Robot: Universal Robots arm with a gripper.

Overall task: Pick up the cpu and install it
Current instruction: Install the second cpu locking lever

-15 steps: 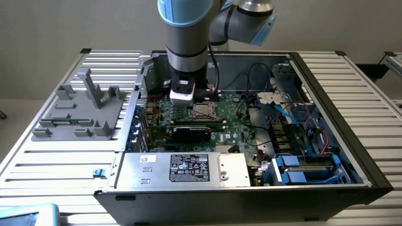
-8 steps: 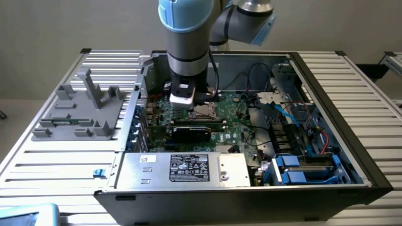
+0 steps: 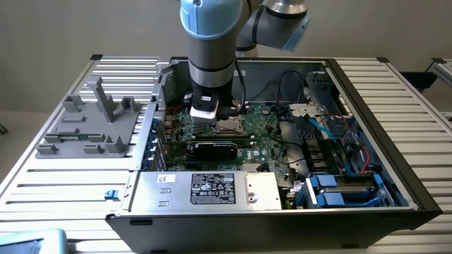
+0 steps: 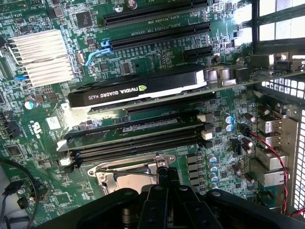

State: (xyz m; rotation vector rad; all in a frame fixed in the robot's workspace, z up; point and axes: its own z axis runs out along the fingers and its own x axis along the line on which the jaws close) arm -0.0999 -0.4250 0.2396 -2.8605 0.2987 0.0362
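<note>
My gripper (image 3: 214, 119) hangs low inside the open computer case (image 3: 367, 106), just above the motherboard (image 3: 261, 143). Its dark fingertips (image 4: 164, 175) are pressed together and shut, with nothing showing between them. They hover at the edge of the dark square socket with a metal frame (image 4: 125, 174), which also shows beside the gripper as the socket (image 3: 231, 126). The cpu is hidden from me; I cannot tell whether it lies in the socket. My own gripper body covers the near part of the socket.
A black graphics card (image 4: 138, 89) and memory slots (image 4: 136, 138) lie just beyond the socket, with a finned heatsink (image 4: 42, 57) further off. A grey plastic fixture with upright posts (image 3: 92, 124) stands outside the case on the exterior view's left. Cables and drive bays (image 3: 339, 185) crowd the right.
</note>
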